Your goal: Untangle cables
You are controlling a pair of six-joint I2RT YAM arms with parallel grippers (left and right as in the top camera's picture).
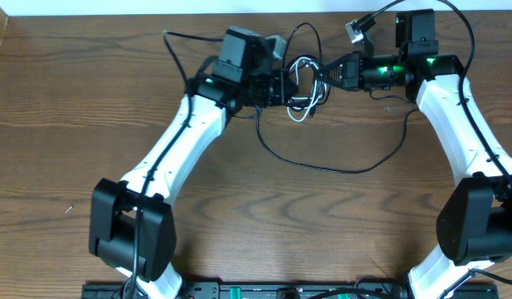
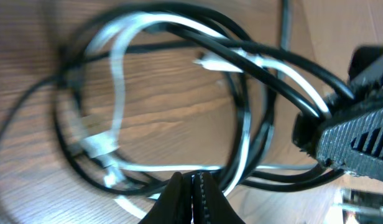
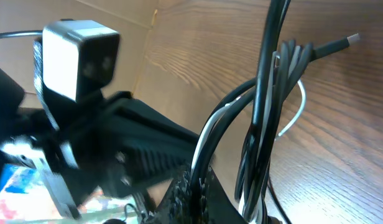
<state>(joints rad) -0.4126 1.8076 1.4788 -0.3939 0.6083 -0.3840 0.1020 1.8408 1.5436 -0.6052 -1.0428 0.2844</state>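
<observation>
tangled cables point(image 1: 299, 112), black with one white, coiled at twelve o'clock above the table point(image 1: 239, 208), clamped from nine o'clock by the closed left gripper point(image 1: 286, 86) and from three o'clock by the closed right gripper point(image 1: 322, 75); seemingly barely begun, loops unseparated, nearly everything left.

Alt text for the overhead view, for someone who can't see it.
Over a wooden table, the left gripper and right gripper face each other, both shut on a tangle of black and white cables. One black cable trails in a loose loop toward the middle.
</observation>
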